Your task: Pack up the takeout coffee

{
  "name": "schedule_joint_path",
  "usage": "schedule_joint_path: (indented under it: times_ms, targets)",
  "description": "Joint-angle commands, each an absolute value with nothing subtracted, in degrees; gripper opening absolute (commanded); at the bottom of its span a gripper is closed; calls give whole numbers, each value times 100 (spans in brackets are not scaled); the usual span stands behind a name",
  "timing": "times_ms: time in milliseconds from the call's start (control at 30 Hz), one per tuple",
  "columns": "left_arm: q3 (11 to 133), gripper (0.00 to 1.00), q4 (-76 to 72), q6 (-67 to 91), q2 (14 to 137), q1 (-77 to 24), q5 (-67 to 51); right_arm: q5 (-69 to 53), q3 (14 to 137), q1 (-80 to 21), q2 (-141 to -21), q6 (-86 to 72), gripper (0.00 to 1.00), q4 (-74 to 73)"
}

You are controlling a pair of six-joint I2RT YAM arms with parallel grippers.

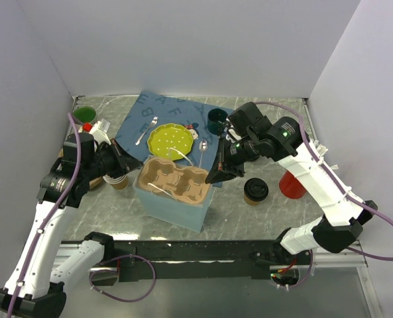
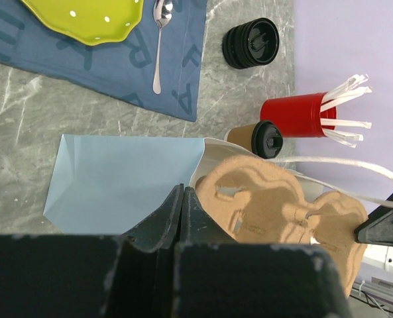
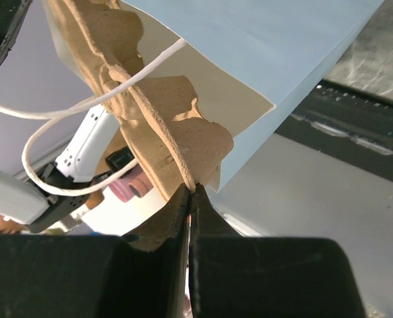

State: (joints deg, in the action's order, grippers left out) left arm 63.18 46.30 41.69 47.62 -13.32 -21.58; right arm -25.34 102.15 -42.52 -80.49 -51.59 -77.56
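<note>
One coffee (image 1: 256,190) on the desk (image 1: 249,225), standing upright: long axis vertical, black lid up. It sits just right of the bag (image 1: 173,209), between the bag and the red cup (image 1: 291,184), touching neither as far as we see.

Counts we get:
- one blue bag, mouth up
- one cardboard carrier (image 1: 173,180) sitting in the bag's mouth
- one red cup holding white sticks
- one plate (image 1: 171,139), one spoon (image 1: 203,149) and one fork (image 1: 145,131), all on one mat (image 1: 143,109)
- one mug (image 1: 217,119)
- one stack of lids (image 2: 250,42)
- one stack of tan cups (image 1: 116,180), number unreadable

Left jaws are clenched on the bag's left rim. Right jaws are clenched on the carrier's right edge, with the white cord (image 3: 83,106) clear of the pinch. We can't tell if the bag's rim is caught there too.

Hard to make out:
- the left arm hides most of the tan cups
- the carrier covers the bag's inside
- the carrier's pocket count isn't clear
</note>
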Motion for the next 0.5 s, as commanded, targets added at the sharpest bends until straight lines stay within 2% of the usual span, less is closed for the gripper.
schedule_joint_path:
  times_ms: [0,467]
  targets:
    - [6407,1,4430,4280,4676,-1336,-2127,-2742,10204,-4210,-7963,-5361,0,-8095]
    - [6258,1,4500,4421,4500,-1336,-2188,-2523,10696,-4219,-8182,-5265,0,-8191]
